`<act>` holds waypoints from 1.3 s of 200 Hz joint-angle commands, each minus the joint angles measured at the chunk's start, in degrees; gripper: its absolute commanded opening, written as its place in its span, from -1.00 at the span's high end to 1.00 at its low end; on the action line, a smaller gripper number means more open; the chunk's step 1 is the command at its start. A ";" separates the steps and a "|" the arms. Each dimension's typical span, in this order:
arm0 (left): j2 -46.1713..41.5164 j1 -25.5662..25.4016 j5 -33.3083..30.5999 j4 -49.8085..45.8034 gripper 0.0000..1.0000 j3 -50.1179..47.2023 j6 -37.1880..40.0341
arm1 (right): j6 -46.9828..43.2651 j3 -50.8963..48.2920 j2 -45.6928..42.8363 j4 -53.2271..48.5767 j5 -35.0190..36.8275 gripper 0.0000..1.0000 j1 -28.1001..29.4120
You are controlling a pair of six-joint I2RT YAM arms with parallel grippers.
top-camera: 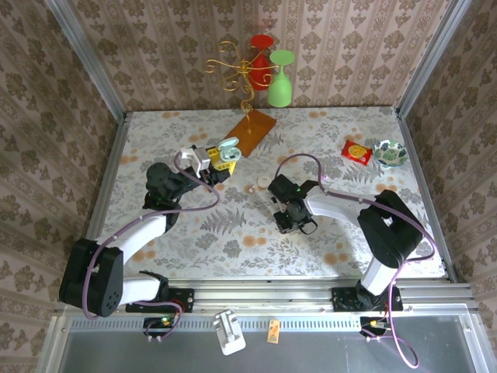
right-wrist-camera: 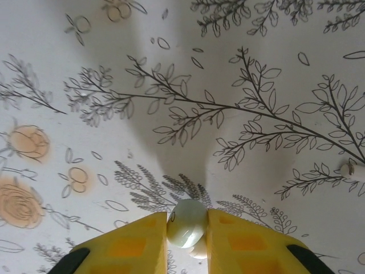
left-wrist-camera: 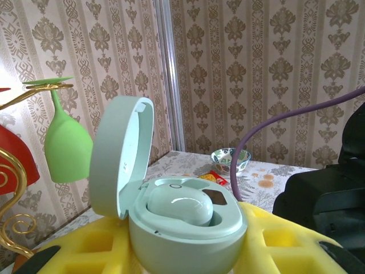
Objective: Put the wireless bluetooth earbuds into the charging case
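The right claw point(right-wrist-camera: 187, 214) pinches 1 whitish earbud point(right-wrist-camera: 187, 224) between its yellow fingertips, close above the flowered counter point(right-wrist-camera: 171, 74), right of the middle. To the left and farther back, the left claw point(left-wrist-camera: 188, 251) is closed on the base of the mint charging case point(left-wrist-camera: 188, 228), whose lid point(left-wrist-camera: 121, 154) stands open and upright. A rounded piece point(left-wrist-camera: 179, 206) sits in the case's well, possibly a bud already seated. A small whitish piece point(top-camera: 261, 186) lies on the counter between the 2 claws.
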 commanded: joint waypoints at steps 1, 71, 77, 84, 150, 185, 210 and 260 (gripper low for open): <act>-1.47 -0.03 0.01 -0.23 0.40 0.05 1.51 | -5.63 2.60 1.59 -4.15 -0.58 0.56 -0.52; -3.04 0.05 -1.18 -2.79 0.41 -0.20 2.62 | -4.61 6.09 -1.34 -7.88 8.72 0.06 0.92; -3.26 -0.02 -1.66 -3.62 0.41 -0.08 2.96 | -3.72 6.29 -1.76 -8.03 10.85 0.06 1.82; -3.58 0.02 -2.30 -4.76 0.40 0.10 3.42 | -2.34 6.44 -2.08 -8.26 13.23 0.07 2.69; -3.85 1.21 -4.31 -7.18 0.41 0.41 4.34 | 10.43 8.12 0.01 -9.36 28.48 0.28 11.40; -4.07 1.96 -4.39 -7.56 0.40 0.50 4.34 | 12.87 9.66 4.41 -10.44 31.73 0.31 14.47; -4.07 2.18 -4.26 -7.69 0.40 0.67 4.34 | 13.14 10.39 7.67 -11.08 32.06 0.35 14.94; -4.11 2.25 -4.06 -8.21 0.40 0.85 4.23 | 12.36 11.37 10.69 -12.26 33.43 0.40 16.08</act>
